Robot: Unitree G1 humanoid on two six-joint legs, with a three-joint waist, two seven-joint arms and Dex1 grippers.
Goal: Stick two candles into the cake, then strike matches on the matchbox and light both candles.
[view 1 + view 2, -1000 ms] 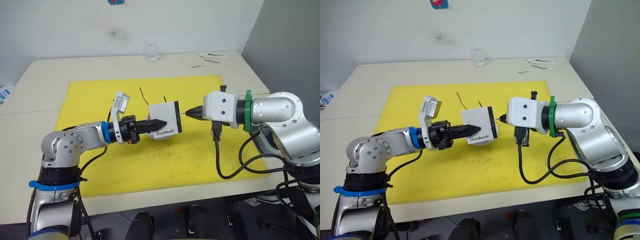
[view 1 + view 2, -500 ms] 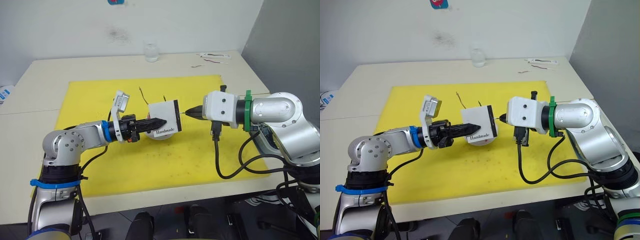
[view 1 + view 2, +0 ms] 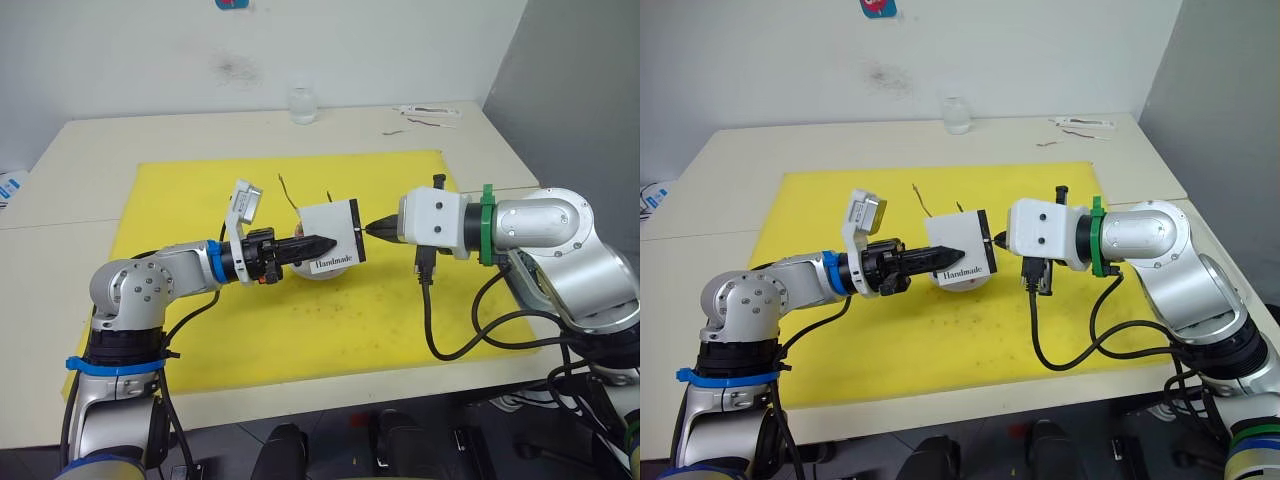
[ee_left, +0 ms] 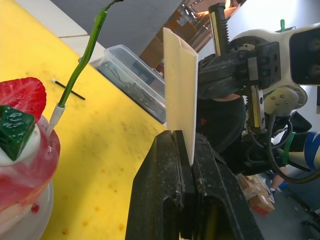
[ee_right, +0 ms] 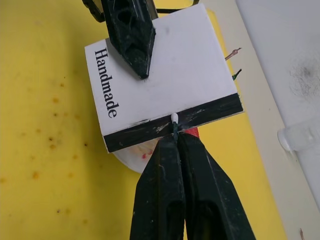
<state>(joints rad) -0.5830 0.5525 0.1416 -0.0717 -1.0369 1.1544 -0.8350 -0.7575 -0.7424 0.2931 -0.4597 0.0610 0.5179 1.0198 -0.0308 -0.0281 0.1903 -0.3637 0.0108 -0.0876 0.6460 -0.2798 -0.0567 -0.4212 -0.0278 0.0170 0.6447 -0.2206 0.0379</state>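
The left gripper point(image 3: 318, 243) is clamped on the matchbox point(image 3: 333, 236), holding it edge-up above the yellow mat point(image 3: 180, 190), just in front of the cake point(image 4: 22, 165). The box has stayed where it was a second ago, its black strip point(image 5: 170, 122) facing three o'clock, toward the other arm.

What has changed is on the right: the right gripper point(image 3: 378, 227) has slid in toward nine o'clock, closing the gap it had half a second ago. Its fingers are pinched shut on a match point(image 5: 174, 125), whose pale head now touches the strip. I judge the strike is about to begin; no flame shows yet.

Both candles look already planted: the green candle point(image 4: 82, 67) rises from the cake's icing, and two thin tips poke out past the box at twelve o'clock. So the sticking step seems done and lighting remains.

The box is flat, stiff white card with printed lettering; its strip is matte and scuffed with pale marks. The cake is glossy pink and white with a cut strawberry on top. The mat is smooth and speckled with small brown spots. A second match point(image 4: 67, 89) lies on the mat beyond the cake. A clear glass point(image 3: 303, 104) stands at twelve o'clock on the beige table point(image 3: 90, 150).
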